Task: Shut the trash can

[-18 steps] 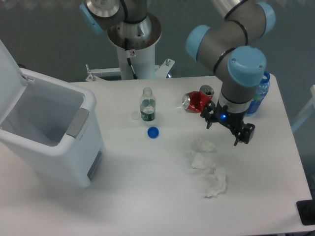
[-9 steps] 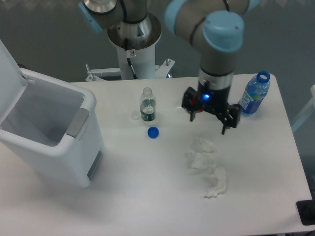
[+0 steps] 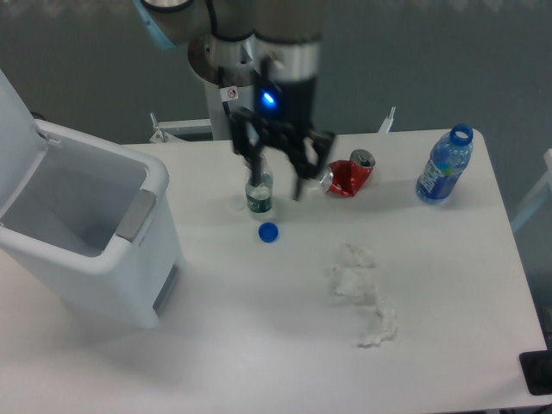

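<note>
At table's left edge: trash can [image 3: 86, 237], lid [image 3: 13, 138] upright, unclosed.
Gripper [image 3: 276, 178]: spread wide, empty, above small bottle [image 3: 259, 191].
Remaining: entire closing.

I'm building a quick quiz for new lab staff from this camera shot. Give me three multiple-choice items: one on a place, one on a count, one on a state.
1. Where does the loose blue cap lie?
A. in front of the small clear bottle
B. inside the trash can
C. beside the blue bottle

2. How many bottles stand on the table?
A. one
B. two
C. four

3. The trash can is:
A. shut
B. tipped over
C. open

Answers:
1 A, the cap sits just nearer the camera than that bottle.
2 B, the clear one and the blue bottle.
3 C, its lid stands raised.
</note>
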Motion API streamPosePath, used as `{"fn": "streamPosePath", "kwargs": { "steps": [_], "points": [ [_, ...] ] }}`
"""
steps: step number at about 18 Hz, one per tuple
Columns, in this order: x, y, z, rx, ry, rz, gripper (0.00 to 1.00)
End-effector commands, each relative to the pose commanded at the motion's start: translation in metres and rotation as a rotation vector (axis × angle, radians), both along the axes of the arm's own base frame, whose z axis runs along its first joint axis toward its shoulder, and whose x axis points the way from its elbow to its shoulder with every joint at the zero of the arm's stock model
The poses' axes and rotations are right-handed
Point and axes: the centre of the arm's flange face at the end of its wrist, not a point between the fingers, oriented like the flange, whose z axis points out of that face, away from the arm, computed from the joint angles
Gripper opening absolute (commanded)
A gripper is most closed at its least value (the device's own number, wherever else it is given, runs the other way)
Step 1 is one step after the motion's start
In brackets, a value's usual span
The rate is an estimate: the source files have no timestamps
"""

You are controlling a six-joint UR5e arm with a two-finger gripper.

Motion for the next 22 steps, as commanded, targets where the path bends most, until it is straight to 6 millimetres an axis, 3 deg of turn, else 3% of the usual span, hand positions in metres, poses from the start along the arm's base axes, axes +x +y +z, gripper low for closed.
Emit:
{"fn": "streamPosePath", "kwargs": {
  "steps": [2, 4, 9, 16, 22],
  "points": [
    [0.020, -0.001, 0.015, 0.031, -0.011, 0.002, 0.17],
    [0.052, 0.010, 0.021, 0.041, -0.017, -0.051, 0.10],
    [0.110, 0.017, 0.038, 0.072, 0.009, -0.163, 0.06],
    [0.149, 0.011, 0.082, 0.159, 0.029, -0.236, 0.02],
    [0.179, 0.013, 0.098, 0.187, 0.053, -0.307, 0.02]
  ]
}}
